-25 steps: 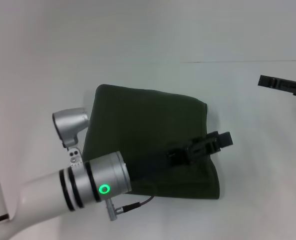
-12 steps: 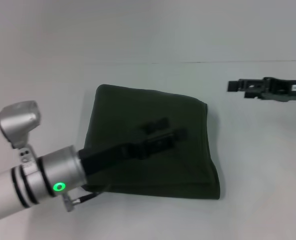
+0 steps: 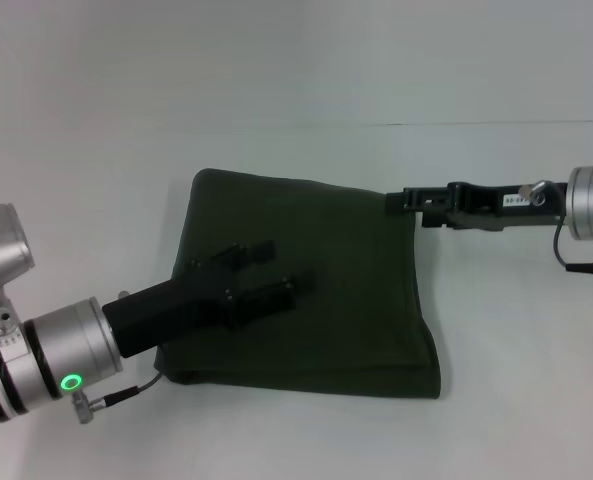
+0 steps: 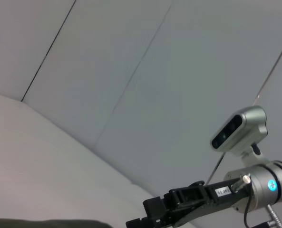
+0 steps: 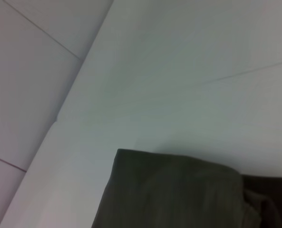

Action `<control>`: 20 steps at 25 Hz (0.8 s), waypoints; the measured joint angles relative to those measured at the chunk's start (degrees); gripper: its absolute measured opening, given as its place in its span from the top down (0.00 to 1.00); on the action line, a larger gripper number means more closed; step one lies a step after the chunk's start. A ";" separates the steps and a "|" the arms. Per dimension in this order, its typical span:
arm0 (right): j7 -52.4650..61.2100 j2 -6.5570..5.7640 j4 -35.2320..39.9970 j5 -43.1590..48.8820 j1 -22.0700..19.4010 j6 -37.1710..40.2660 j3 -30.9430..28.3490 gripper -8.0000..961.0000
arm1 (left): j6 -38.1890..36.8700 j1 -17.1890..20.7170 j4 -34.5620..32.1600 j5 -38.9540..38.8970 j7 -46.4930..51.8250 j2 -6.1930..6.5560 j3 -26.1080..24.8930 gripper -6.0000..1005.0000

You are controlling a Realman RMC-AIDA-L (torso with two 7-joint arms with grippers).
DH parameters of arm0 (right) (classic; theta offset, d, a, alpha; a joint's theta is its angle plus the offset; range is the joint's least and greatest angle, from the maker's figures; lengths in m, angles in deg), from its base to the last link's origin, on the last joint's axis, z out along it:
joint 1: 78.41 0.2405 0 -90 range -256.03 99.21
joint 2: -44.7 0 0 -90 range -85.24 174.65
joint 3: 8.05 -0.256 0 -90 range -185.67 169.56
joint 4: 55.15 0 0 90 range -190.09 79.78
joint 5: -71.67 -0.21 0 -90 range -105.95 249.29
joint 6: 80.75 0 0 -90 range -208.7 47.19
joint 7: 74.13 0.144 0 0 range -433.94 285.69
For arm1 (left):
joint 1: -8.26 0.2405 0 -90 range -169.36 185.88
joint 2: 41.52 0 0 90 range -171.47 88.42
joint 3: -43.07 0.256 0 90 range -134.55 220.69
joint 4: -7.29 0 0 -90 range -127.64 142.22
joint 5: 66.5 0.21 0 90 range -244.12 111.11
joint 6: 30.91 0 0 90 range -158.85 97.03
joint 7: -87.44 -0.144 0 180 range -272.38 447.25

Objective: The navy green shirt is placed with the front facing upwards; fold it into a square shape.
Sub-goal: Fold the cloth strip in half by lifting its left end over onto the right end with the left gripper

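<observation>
Head view: folded navy green shirt (image 3: 306, 290) lies under spread left hand (image 3: 266, 270); right hand (image 3: 408, 199), grip unclear, at its far corner

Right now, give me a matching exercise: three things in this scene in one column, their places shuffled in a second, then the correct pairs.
Things:
1. left gripper
2. right gripper
3. navy green shirt

Places:
A. lying folded on the white table
B. at the shirt's far corner on the robot's right
C. over the left half of the shirt, fingers spread

Pairs: 1-C, 2-B, 3-A
</observation>
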 joint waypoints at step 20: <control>4.81 -0.05 -1.04 0.00 -2.14 5.84 4.92 0.12 | -2.31 3.07 -8.47 11.02 -0.50 0.49 -1.42 0.09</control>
